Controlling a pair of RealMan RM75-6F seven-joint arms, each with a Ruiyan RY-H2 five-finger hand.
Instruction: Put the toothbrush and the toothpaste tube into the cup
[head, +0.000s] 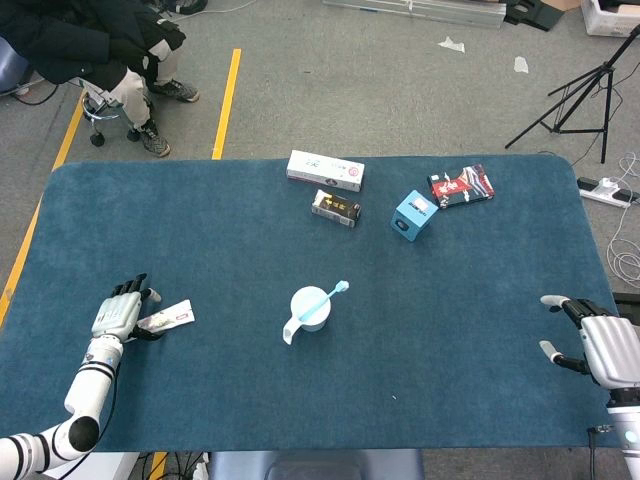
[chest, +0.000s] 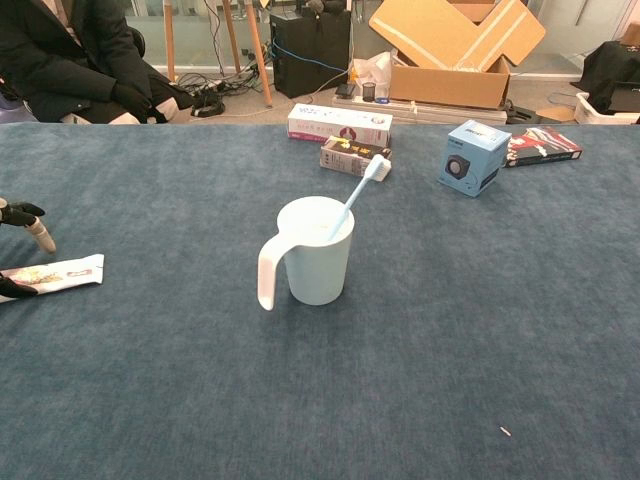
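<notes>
Toothbrush (chest: 357, 190) sits in the cup (chest: 318, 252); toothpaste tube (head: 166, 319) lies flat at the left hand (head: 117, 313), fingers spread over its end. Grip unclear. Next: lift, carry to cup.

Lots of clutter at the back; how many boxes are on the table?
3, plus a flat packet: white box, dark box just in front, blue cube box to their right, red-black packet beyond.

Toothpaste tube (chest: 55, 275) cut by chest-view edge; left hand (head: 118, 312) grip unclear, perhaps touching.
</notes>
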